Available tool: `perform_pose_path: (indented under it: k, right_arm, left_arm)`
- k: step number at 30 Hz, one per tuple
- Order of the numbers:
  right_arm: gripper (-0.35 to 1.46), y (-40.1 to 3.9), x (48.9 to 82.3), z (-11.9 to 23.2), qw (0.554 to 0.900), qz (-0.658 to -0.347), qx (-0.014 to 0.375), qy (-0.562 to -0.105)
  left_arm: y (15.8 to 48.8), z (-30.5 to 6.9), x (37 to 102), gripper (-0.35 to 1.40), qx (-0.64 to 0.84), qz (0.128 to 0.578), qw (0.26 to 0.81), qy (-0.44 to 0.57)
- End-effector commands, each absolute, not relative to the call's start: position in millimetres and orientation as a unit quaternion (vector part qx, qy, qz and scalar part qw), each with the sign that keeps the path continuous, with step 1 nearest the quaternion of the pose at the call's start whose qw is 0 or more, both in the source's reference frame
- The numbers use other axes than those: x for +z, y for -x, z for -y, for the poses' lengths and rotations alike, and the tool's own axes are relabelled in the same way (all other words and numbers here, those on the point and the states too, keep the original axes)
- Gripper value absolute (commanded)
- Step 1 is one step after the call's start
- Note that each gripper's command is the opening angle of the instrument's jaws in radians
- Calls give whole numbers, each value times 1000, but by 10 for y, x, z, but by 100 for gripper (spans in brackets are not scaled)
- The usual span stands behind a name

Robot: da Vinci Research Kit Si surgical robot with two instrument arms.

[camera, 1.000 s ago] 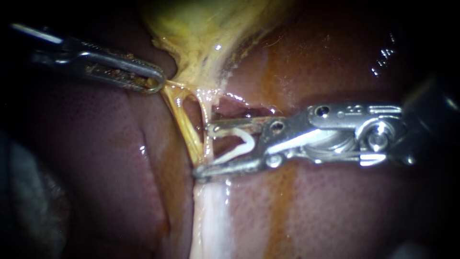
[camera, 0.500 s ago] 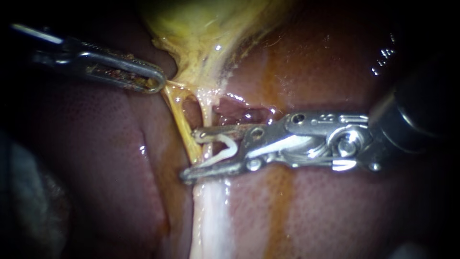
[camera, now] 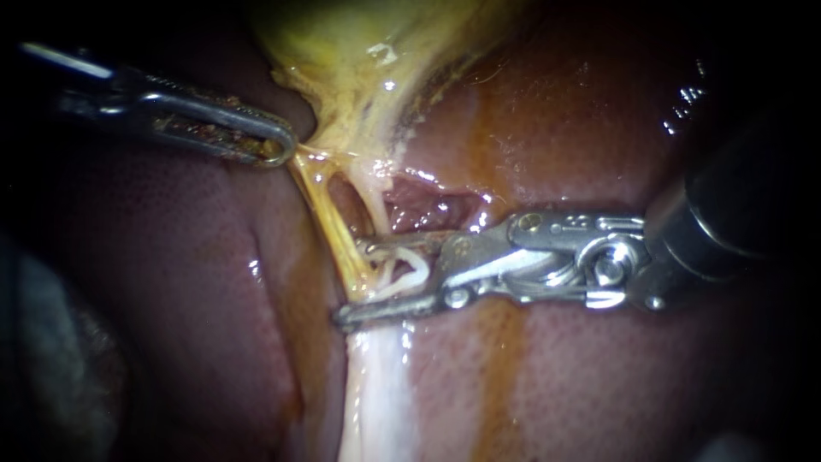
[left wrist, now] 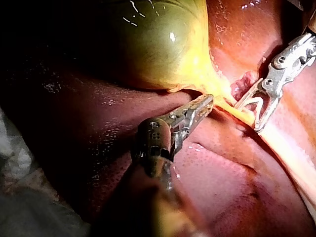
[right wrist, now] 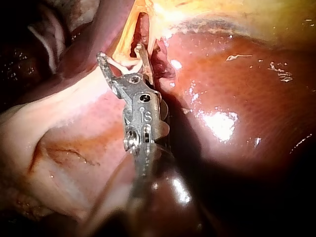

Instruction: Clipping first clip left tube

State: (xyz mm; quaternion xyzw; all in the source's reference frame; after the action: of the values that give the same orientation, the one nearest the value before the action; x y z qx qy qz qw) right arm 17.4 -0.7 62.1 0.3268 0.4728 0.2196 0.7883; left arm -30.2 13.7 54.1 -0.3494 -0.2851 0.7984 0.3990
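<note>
While left instrument [camera: 272, 145] slants down, jaws clamped on gallbladder [camera: 342, 51], right instrument [camera: 351, 282] reaches in horizontally — jaws part-closed, gripping clip [camera: 409, 267] astride left tube [camera: 329, 227].

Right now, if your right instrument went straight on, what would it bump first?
Probably the tubes: they sit between the right instrument's jaws, by its white clip. Depth is hard to judge.

Not much room to see, we only get darkness round the edges, grey blurry patch [camera: 51, 368] lower left.
</note>
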Motion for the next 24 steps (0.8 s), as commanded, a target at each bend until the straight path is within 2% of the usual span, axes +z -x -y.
perform_pose_path:
  k: [1, 24]
  right_arm:
    - [50, -174, 622, 7, 788, -473, 218, -327]
    - [49, -205, 629, 9, 774, -496, 191, -345]
  left_arm:
    - [302, -137, 540, -35, 798, 285, 399, 349]
    - [303, -138, 540, -35, 798, 285, 399, 349]
